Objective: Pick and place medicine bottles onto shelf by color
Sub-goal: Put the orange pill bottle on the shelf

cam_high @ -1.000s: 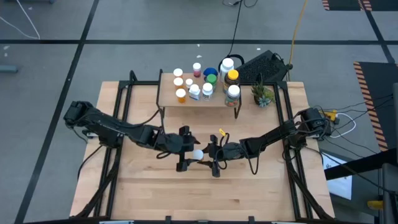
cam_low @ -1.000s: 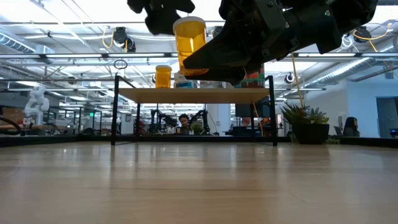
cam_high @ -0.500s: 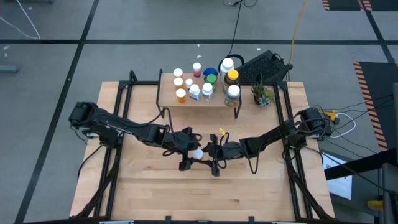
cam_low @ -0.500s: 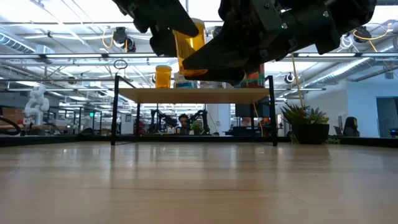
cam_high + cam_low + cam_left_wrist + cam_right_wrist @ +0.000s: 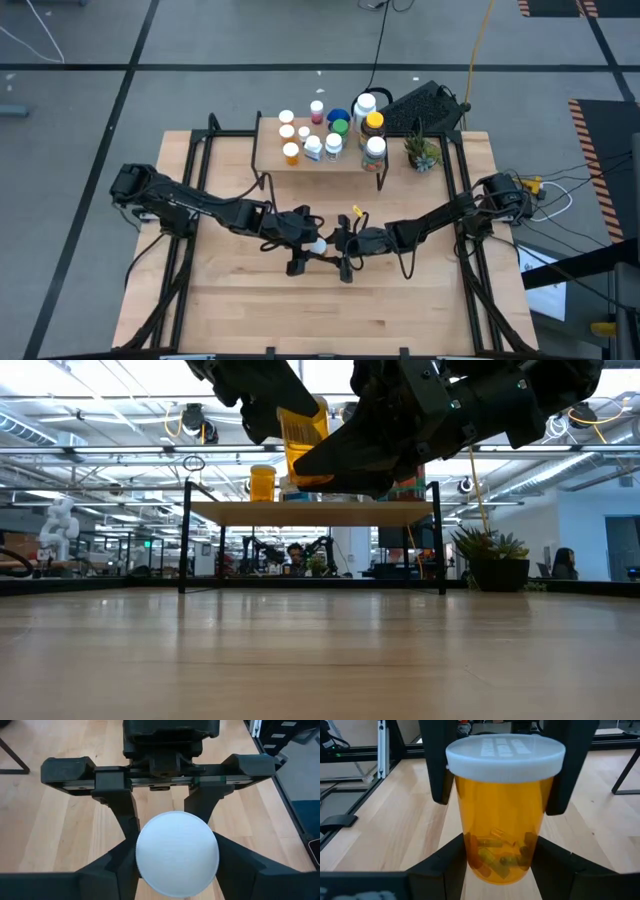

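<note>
An orange medicine bottle (image 5: 505, 820) with a white cap (image 5: 177, 852) hangs in the air over the middle of the table (image 5: 240, 300). Both grippers meet at it. My left gripper (image 5: 310, 245) comes in from the table's left, shut on its top. My right gripper (image 5: 332, 250) comes in from the table's right, shut on its lower body. The low view shows only a strip of the bottle (image 5: 303, 445) between the two dark grippers. Far behind stands the shelf (image 5: 270, 160), with several bottles upright on its board. My left gripper has the cap's rim (image 5: 142, 865) pinched between its two fingers, one on each side. It slants down onto the bottle's top from the table's left. The bottle hangs clear of the table. My right gripper pinches the bottle's lower body (image 5: 475, 855) between its two fingers, below the cap. The fingers come nearly level from the table's right and lie across the bottle. The bottle stands roughly upright, cap up.
On the shelf board (image 5: 310, 512) the bottles crowd the middle and right, among them an orange one (image 5: 262, 482). A small potted plant (image 5: 421, 152) stands right of the shelf. A dark keyboard (image 5: 425, 105) lies at the far edge.
My left gripper has dropped a little and closed on the bottle's top, and its fingers now stand around the cap. My right gripper has stayed where it was with the bottle. The bottle now leans a little, its label showing.
</note>
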### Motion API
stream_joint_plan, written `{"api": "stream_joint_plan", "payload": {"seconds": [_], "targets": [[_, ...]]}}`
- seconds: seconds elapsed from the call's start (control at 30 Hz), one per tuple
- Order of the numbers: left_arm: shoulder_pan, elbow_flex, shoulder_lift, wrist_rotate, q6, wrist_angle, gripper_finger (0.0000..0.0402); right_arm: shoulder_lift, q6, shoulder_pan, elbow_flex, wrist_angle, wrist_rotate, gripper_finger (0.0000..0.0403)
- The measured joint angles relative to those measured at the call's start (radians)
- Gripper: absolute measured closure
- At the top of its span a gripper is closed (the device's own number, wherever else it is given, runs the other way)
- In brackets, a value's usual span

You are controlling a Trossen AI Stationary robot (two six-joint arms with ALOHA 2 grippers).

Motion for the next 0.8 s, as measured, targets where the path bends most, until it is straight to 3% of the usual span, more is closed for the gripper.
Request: {"api": "stream_joint_plan", "payload": {"seconds": [0.2, 0.4, 0.63, 0.8], "targets": [[0.0, 0.0, 0.0, 0.0, -0.002, -0.001, 0.0181, 0.0, -0.003, 0.0, 0.0, 0.001, 0.001, 0.0207], [0.008, 0.0, -0.029, -0.021, -0.012, -0.048, 0.0169, 0.0, -0.015, -0.002, 0.0, 0.004, -0.002, 0.0158], [0.047, 0.0, -0.143, -0.046, -0.039, -0.203, 0.0194, 0.0, -0.014, -0.003, 0.0, -0.03, -0.006, 0.0113], [0.082, 0.0, -0.241, -0.068, -0.039, -0.319, 0.0176, 0.0, -0.012, -0.004, 0.0, -0.029, -0.005, 0.0102]]}}
